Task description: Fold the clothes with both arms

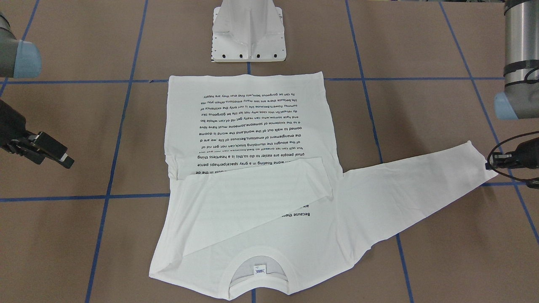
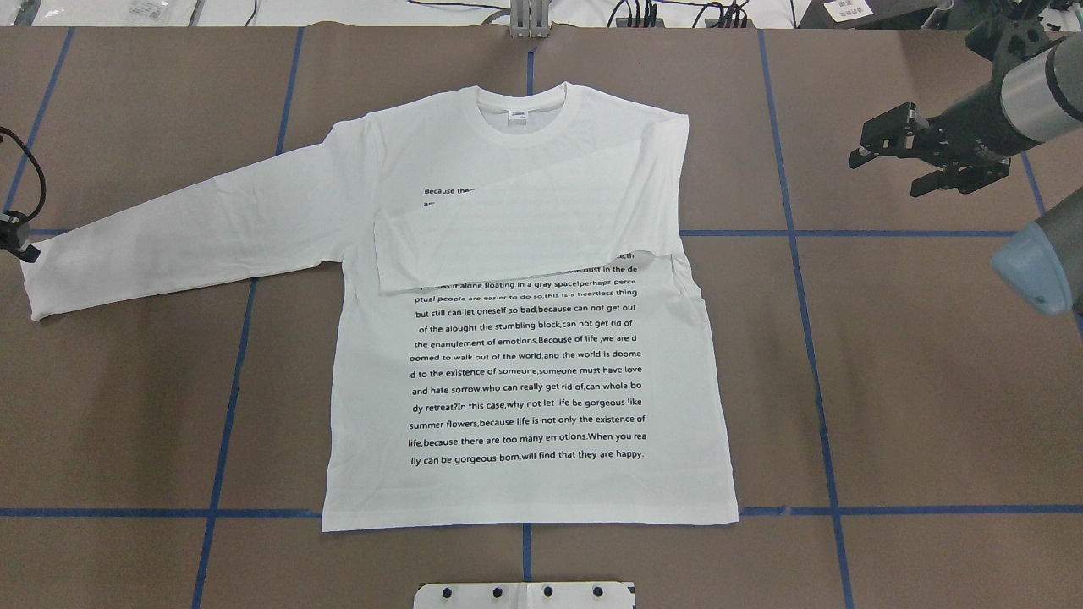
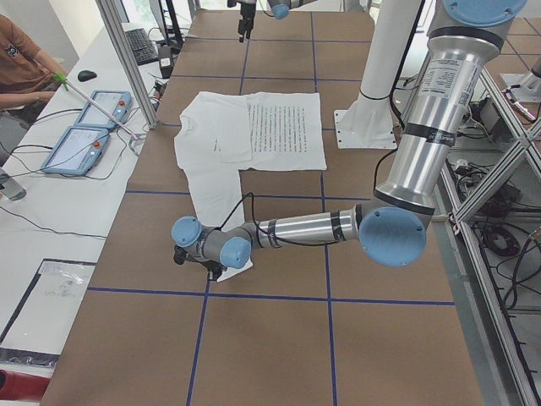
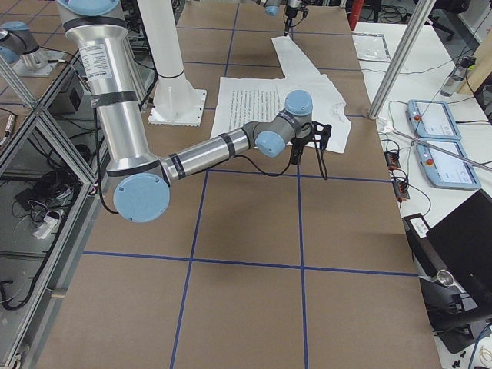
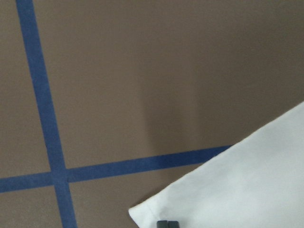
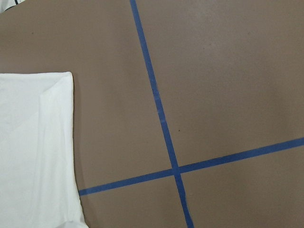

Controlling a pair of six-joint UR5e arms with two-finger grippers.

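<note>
The white long-sleeved shirt (image 2: 525,364) lies flat on the brown table with its printed text up and its collar (image 2: 520,118) on the far side from the robot. One sleeve (image 2: 525,228) is folded across the chest. The other sleeve (image 2: 169,228) stretches out flat toward the left arm's side. My left gripper (image 2: 17,241) is at that sleeve's cuff (image 5: 237,190), and its fingertips (image 5: 167,224) are pressed together on the cuff's edge. Beside the shirt's folded shoulder, my right gripper (image 2: 901,161) hovers open above bare table and holds nothing.
The white pedestal base (image 1: 248,33) stands just behind the shirt's hem. Blue tape lines (image 6: 161,118) grid the brown table. Beyond the far edge a side table holds two teach pendants (image 3: 80,144), with a person (image 3: 21,59) seated there. Aluminium frame posts (image 3: 127,68) rise at that edge.
</note>
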